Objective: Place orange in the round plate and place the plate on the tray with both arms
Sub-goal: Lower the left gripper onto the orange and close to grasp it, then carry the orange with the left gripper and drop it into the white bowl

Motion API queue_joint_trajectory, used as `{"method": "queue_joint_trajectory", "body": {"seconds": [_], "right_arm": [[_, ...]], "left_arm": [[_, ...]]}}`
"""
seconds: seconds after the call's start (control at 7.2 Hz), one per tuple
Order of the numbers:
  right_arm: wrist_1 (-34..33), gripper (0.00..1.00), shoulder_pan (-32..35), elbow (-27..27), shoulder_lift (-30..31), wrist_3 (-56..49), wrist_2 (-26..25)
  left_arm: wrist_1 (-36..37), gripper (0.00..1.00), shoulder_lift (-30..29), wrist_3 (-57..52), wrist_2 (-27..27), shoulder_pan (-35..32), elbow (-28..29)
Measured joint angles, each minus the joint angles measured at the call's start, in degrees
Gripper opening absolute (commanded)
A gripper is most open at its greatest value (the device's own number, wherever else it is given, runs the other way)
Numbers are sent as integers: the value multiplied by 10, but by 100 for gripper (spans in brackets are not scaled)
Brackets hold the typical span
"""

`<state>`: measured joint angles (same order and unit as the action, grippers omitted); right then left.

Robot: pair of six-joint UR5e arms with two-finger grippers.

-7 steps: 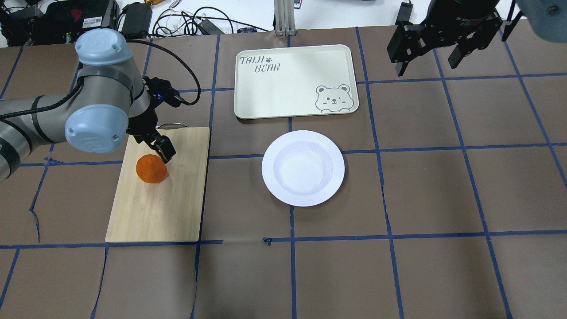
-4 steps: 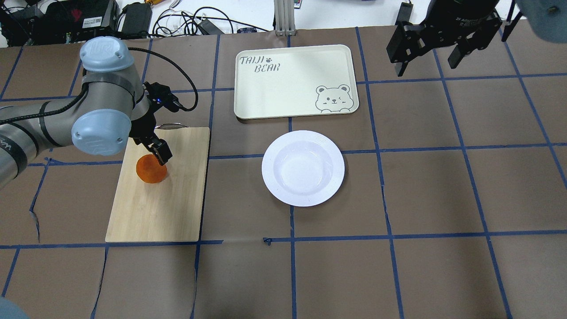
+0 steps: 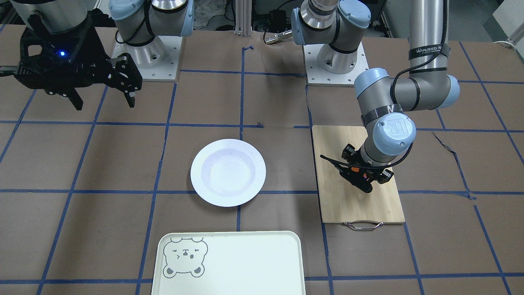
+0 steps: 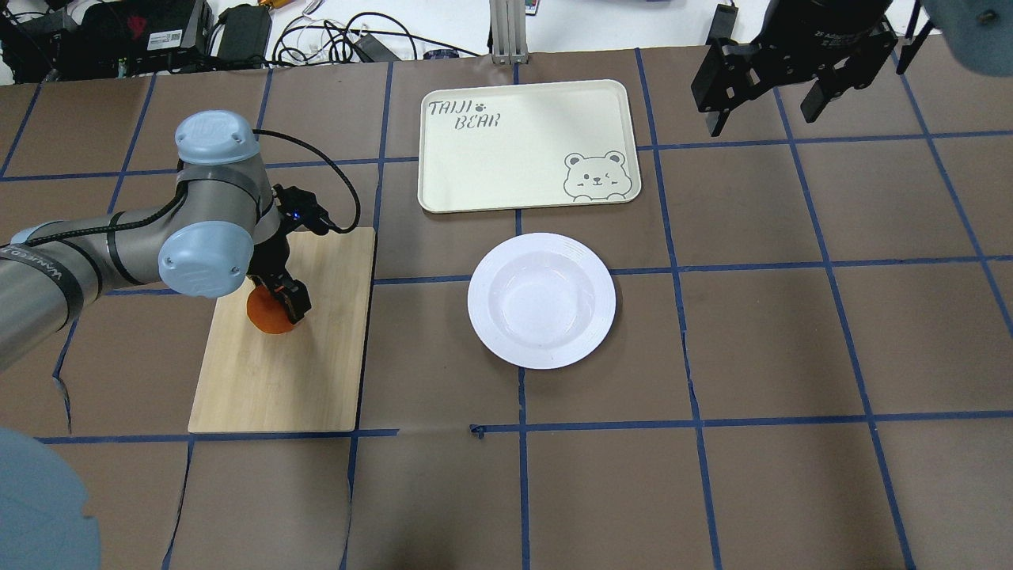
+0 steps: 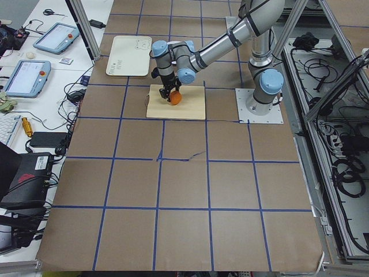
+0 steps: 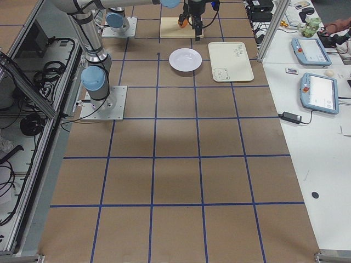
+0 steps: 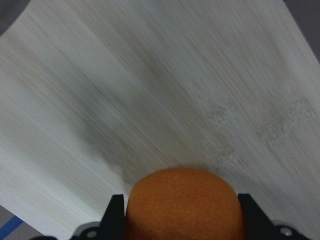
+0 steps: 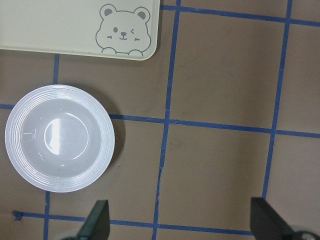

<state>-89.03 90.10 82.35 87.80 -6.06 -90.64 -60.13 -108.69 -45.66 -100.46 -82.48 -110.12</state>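
The orange [image 4: 265,318] sits on a bamboo cutting board [image 4: 301,380] at the table's left. My left gripper [image 4: 278,305] is down over it. In the left wrist view the orange [image 7: 184,205] fills the gap, and both black fingers [image 7: 116,217] are closing at its sides: not yet shut on it. The white round plate [image 4: 541,301] lies bare at the table's middle, with the pale bear tray [image 4: 522,146] just beyond it. High over the far right hangs my right gripper [image 4: 766,115], open and holding nothing; its wrist view looks down on the plate [image 8: 60,137] and the tray [image 8: 60,25].
The board's metal handle [image 3: 360,224] points toward the tray's side of the table. Brown paper with blue tape lines covers the table [image 4: 760,356]. Cables and boxes [image 4: 237,32] lie past the far edge.
My left arm has swung in and lowered, bringing its gripper from just behind the orange down around it. The right arm, plate and tray have not moved.
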Motion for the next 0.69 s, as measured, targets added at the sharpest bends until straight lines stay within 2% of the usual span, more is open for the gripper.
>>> {"method": "queue_joint_trajectory", "body": {"seconds": [0.28, 0.42, 0.69], "right_arm": [[0, 100, -1, 0, 0, 0, -1], [0, 100, -1, 0, 0, 0, -1], [0, 100, -1, 0, 0, 0, -1]], "left_arm": [[-20, 0, 13, 137, 39, -13, 15], [-59, 0, 21, 233, 73, -33, 35], [-109, 0, 24, 431, 132, -117, 65]]}}
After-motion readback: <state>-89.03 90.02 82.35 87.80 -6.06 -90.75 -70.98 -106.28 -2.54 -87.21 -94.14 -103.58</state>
